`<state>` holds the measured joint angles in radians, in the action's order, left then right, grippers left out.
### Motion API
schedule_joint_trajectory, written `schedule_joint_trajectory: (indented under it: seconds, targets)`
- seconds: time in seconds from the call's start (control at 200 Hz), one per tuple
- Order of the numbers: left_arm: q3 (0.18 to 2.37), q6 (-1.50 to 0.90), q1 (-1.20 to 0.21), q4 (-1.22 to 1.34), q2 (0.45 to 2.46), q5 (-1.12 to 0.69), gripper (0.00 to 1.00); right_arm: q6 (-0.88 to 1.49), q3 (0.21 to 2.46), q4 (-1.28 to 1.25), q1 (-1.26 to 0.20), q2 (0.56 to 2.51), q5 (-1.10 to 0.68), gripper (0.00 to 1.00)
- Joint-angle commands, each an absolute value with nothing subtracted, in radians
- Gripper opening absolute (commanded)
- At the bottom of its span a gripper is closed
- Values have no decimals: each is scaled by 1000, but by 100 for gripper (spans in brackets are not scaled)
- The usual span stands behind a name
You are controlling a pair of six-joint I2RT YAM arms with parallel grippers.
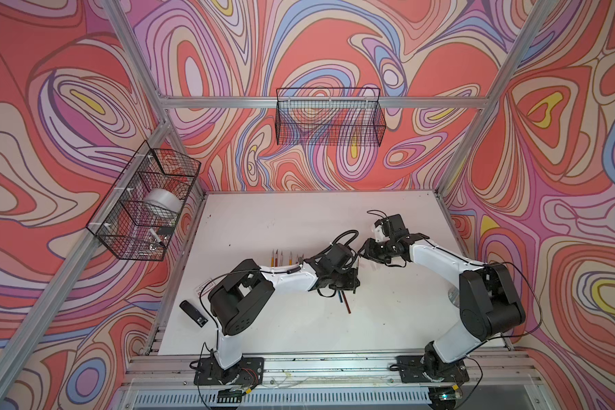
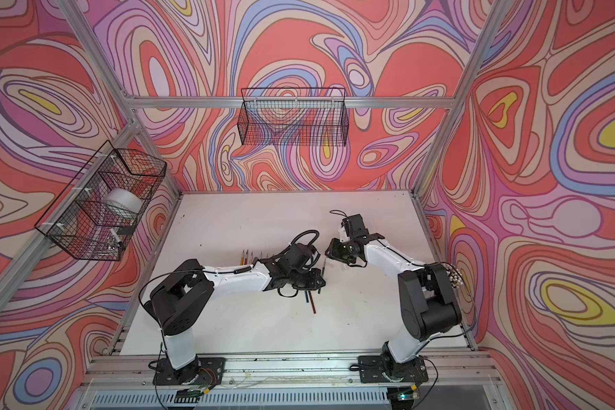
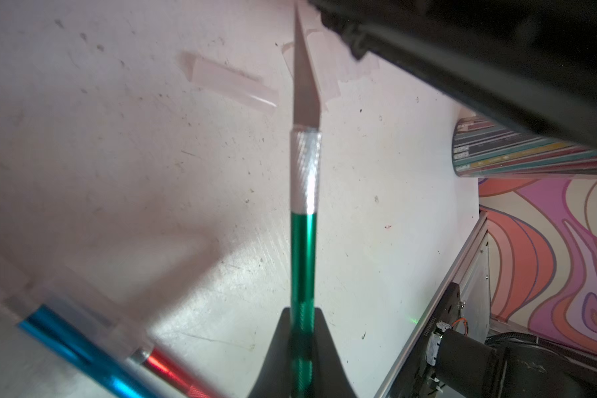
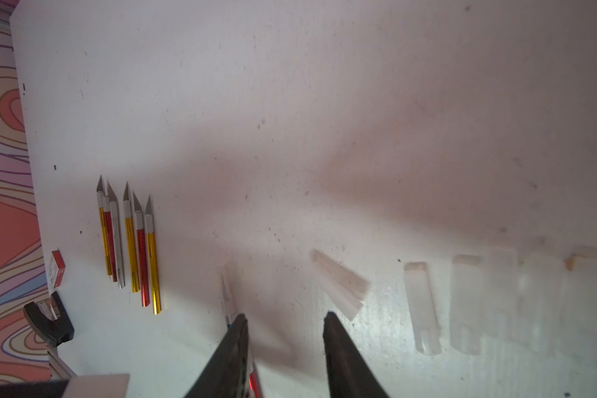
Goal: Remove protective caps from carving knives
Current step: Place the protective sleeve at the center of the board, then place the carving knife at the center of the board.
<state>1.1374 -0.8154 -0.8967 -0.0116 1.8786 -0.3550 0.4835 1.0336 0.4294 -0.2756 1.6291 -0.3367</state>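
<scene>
My left gripper (image 3: 302,312) is shut on the handle of a green carving knife (image 3: 302,258). Its blade (image 3: 304,86) is bare and points toward the right arm. My right gripper (image 4: 285,315) stands open, with nothing between its fingers, just past the knife's tip (image 2: 324,264). Several loose protective caps (image 4: 423,306) lie in a row on the table, and one more cap (image 4: 340,282) lies askew near the right fingertips. Several uncapped knives (image 4: 128,241) lie side by side at the left. A blue knife (image 3: 83,351) and a red knife (image 3: 173,368) lie under the left gripper.
A clear cup of sticks (image 2: 453,278) stands behind the right arm's elbow. A black device (image 1: 193,314) lies at the table's left edge, and a small red box (image 4: 57,268) sits near the knife row. Wire baskets (image 1: 329,120) hang on the back and left walls.
</scene>
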Motion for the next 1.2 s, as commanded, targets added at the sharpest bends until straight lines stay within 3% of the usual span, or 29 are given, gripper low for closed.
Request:
schedule_joint_trajectory:
  seconds: [0.0, 0.541, 0.921, 1.192]
  targets:
    - [1112, -800, -888, -55, 1828, -334, 0, 448, 1037, 457, -272, 1592, -311, 37]
    - [1025, -718, -859, -421, 1634, -96, 1, 409, 905, 477, -273, 1442, -375, 38]
    - [1120, -744, -830, -595, 1737, 117, 2, 414, 851, 471, -275, 1397, -396, 41]
    - [1201, -743, -794, -634, 1831, 168, 5, 411, 848, 472, -276, 1392, -391, 41]
